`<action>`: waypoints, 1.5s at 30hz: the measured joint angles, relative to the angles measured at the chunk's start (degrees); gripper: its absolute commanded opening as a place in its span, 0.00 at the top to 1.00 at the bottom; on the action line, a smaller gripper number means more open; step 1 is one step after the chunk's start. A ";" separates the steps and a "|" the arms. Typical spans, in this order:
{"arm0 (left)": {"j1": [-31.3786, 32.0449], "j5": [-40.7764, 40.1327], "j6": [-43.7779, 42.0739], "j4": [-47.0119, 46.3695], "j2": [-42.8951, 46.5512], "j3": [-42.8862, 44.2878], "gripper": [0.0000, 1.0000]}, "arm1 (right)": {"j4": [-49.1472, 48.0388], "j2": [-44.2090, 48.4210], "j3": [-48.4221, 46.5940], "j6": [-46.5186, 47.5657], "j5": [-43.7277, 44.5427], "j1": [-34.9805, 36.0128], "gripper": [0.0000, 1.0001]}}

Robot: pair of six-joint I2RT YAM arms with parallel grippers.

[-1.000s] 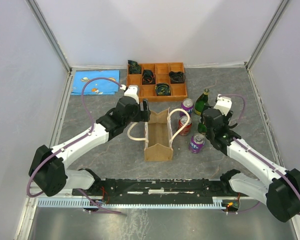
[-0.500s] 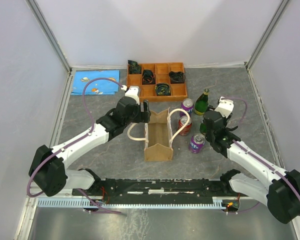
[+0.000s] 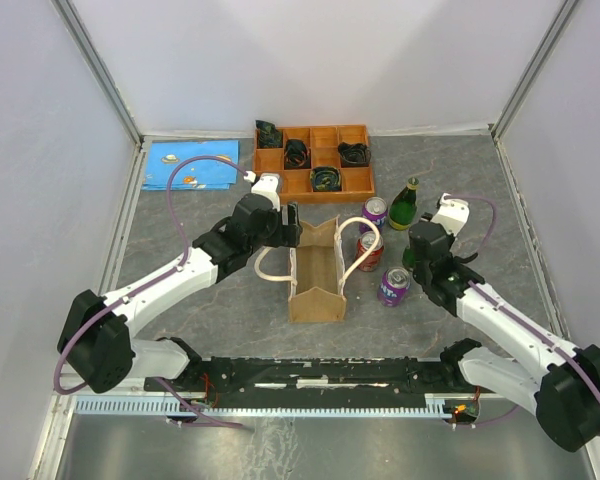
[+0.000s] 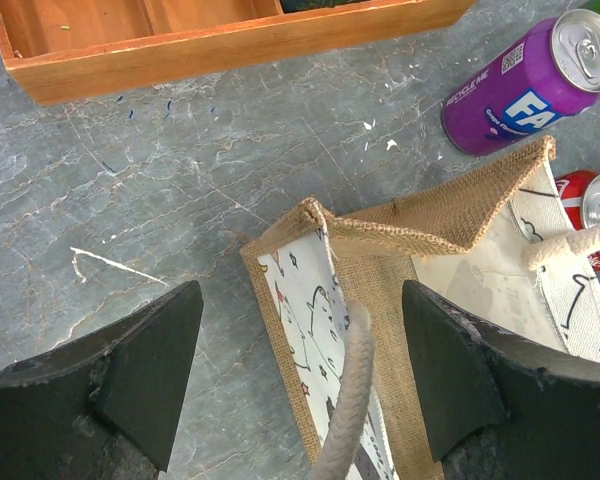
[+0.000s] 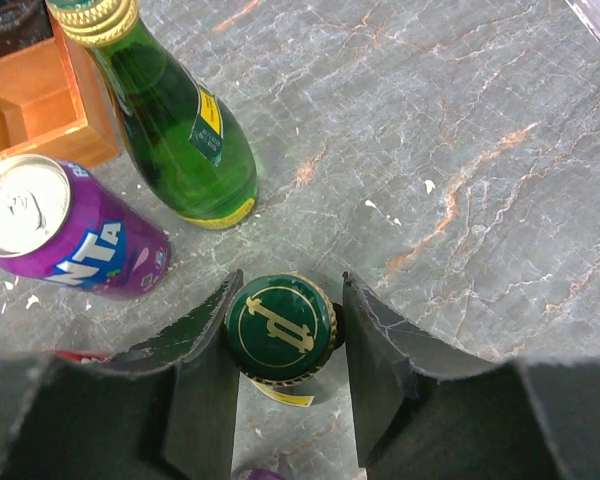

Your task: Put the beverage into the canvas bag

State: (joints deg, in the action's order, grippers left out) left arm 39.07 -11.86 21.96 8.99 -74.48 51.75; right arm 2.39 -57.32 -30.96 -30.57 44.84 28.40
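Grey stone tabletop [image 5: 460,150]: right gripper [image 5: 290,300] brackets the green bottle [image 5: 280,328] at its cap, pinch unclear. It should seat lower and squeeze firmly. Left gripper [image 4: 300,300] gapes wide; canvas bag [image 3: 317,268] sits close by it.

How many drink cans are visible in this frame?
3. Far purple can beside the farther green bottle, red can beside the canvas bag, near purple can closer to the arms. Bag's interior partly hidden.

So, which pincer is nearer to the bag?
Left. The left pincer hovers open at the bag's far end; the right pincer is apart, past the cans on the bag's right, around a bottle cap.
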 measured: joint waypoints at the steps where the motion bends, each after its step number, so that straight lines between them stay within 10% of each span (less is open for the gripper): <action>1: 0.00 0.00 0.00 0.02 0.00 0.00 0.14 | 1.18 0.26 -0.37 0.02 -0.35 0.00 1.00; 45: -10.27 -1.55 0.13 16.24 -1.14 8.81 0.14 | 22.97 -8.52 -35.95 9.29 -9.94 0.00 1.00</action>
State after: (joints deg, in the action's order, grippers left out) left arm 28.80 -13.41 22.09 25.23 -75.61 60.55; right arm 25.36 -65.84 -66.92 -21.28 34.89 28.40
